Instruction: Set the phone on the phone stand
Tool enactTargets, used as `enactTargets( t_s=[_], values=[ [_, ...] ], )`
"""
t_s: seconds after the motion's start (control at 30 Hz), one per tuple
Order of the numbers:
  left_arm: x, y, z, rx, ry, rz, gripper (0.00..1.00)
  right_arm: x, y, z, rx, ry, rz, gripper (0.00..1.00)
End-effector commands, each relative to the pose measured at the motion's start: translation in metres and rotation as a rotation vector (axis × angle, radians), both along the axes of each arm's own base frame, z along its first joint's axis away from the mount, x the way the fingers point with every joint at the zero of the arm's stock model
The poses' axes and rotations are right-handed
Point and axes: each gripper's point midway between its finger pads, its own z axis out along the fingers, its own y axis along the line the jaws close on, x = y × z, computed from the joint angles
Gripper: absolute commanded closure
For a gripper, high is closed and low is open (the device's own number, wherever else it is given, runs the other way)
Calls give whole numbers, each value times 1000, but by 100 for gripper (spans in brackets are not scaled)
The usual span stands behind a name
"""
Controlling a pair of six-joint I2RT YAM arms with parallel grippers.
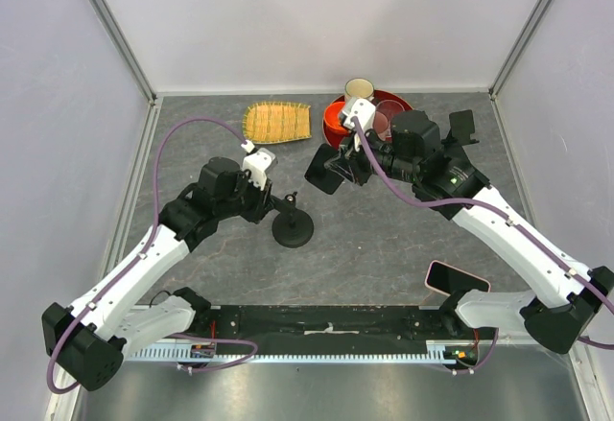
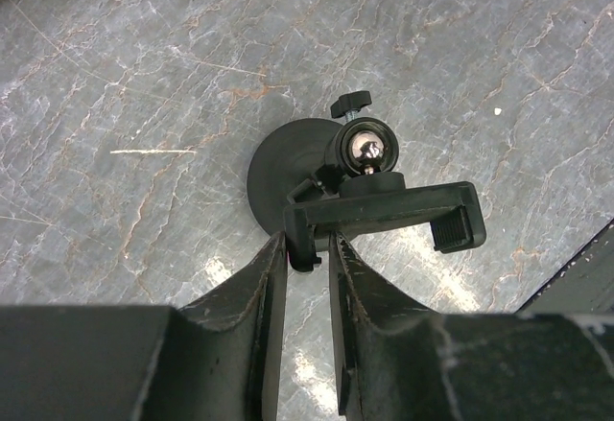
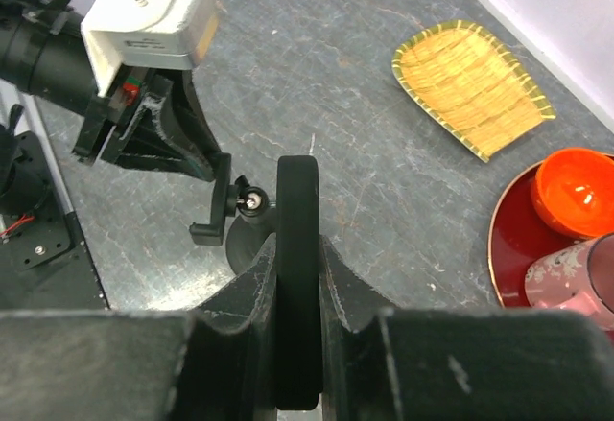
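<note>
The black phone stand (image 1: 293, 229) stands mid-table on its round disc base, with a ball joint and a holder plate (image 2: 384, 208) on top. My left gripper (image 1: 271, 198) is shut on the left end of that holder plate, fingertips (image 2: 278, 258) pinching its end arm. My right gripper (image 1: 347, 168) is shut on a flat black phone (image 1: 324, 168) and holds it on edge above the table, just right of and behind the stand. In the right wrist view the phone (image 3: 297, 239) is edge-on between the fingers, with the stand (image 3: 235, 212) just beyond it.
A woven bamboo tray (image 1: 278, 121) lies at the back. A red plate (image 1: 338, 128) with an orange bowl (image 3: 576, 191), a pink cup (image 1: 389, 114) and a beige mug (image 1: 360, 88) sits back right. A pink-cased phone (image 1: 458, 277) lies front right. A black flat object (image 1: 463, 126) lies far right.
</note>
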Motion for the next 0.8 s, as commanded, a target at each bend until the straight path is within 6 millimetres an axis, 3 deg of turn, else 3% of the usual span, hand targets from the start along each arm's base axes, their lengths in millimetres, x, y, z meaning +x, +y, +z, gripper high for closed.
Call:
enactTargets(
  t_s=[0.0,0.37,0.77],
  values=[
    [6,0,2,-5,-30,-1,72,-14,12,50,104,-91,110,100],
    [8,3,-3,8,-33,-10,98,-71,37,48,153,-155,496,100],
    [2,0,6,-36,-70,-44,98,-114,90,-3,24,-315,752,100]
  ],
)
